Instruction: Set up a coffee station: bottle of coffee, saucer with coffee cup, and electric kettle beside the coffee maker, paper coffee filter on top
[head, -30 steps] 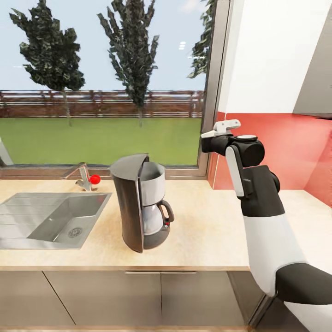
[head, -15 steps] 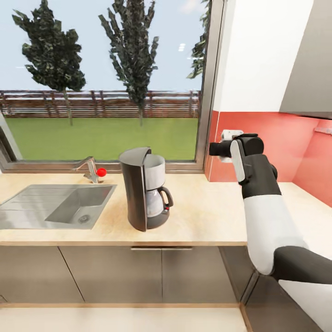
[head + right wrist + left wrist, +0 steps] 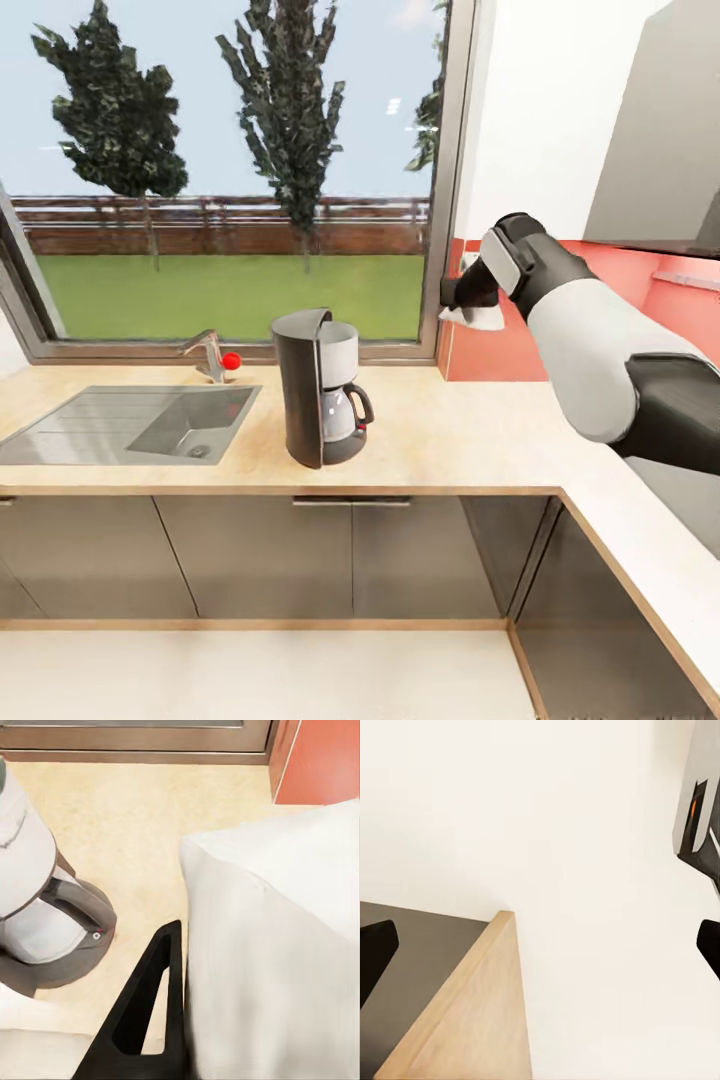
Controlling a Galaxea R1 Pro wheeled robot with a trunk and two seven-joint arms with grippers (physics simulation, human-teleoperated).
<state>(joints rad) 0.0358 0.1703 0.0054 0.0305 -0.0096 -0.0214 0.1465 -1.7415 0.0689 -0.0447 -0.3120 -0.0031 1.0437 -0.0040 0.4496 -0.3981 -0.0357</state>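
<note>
Filter (image 3: 277, 945) clamped in my right claw (image 3: 472, 308), whitish paper pressed against black finger (image 3: 142, 1020). Maker (image 3: 322, 400) on counter (image 3: 450, 440), below and left of claw, well apart; stands upright, long axis vertical, carafe handle facing right. Filter's long axis: can't tell. Left claw (image 3: 540, 952) spread wide, empty. Judge: filter placement pending; jar, saucer, cup, kettle all left.
</note>
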